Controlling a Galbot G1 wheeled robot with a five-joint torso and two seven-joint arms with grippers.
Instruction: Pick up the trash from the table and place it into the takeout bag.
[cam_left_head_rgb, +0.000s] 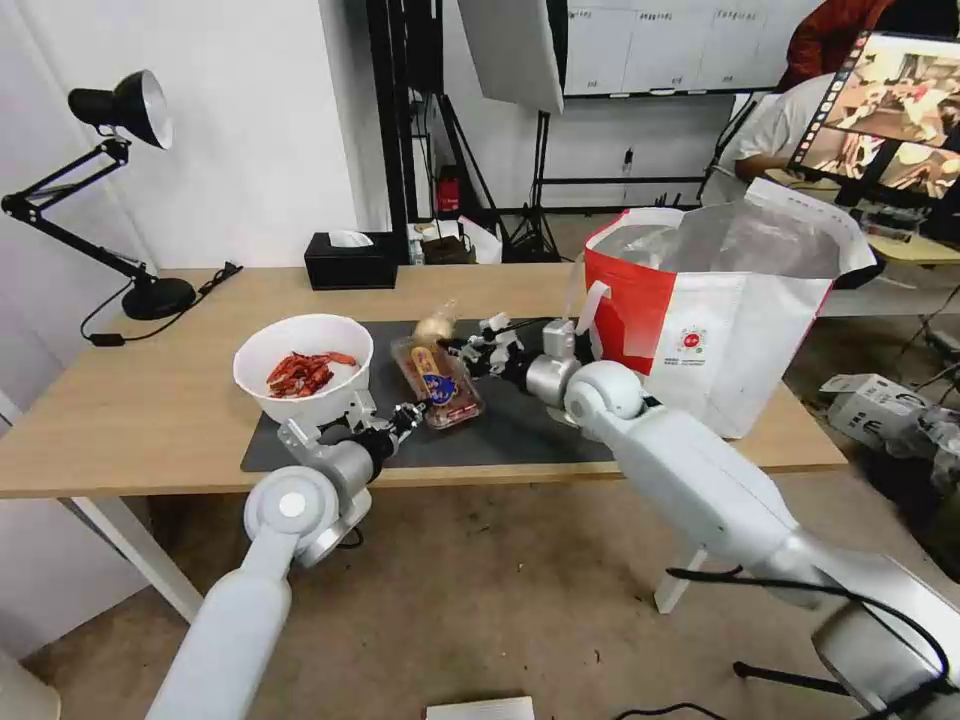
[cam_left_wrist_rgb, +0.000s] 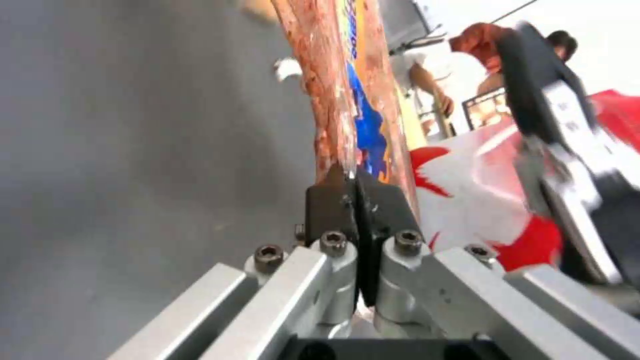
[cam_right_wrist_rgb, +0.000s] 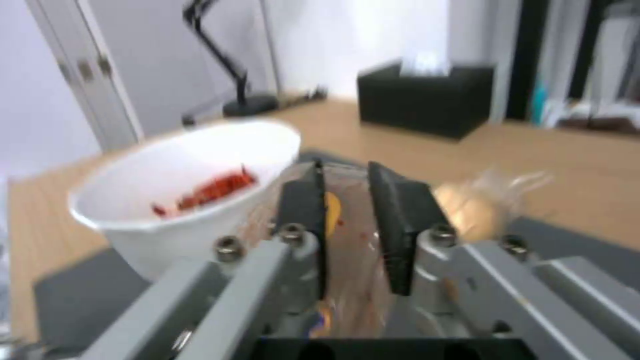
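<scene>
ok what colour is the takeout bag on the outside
Red and white, with a small round red logo; the takeout bag shows best in the head view.

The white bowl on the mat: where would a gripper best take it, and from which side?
Probably the thin rim of the white bowl, pinched from above on its free left side. It stands upright; the left gripper and clear tray crowd its right.

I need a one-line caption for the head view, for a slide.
Left gripper pinches the near edge of a clear plastic tray above the table; right gripper at its far end.
</scene>
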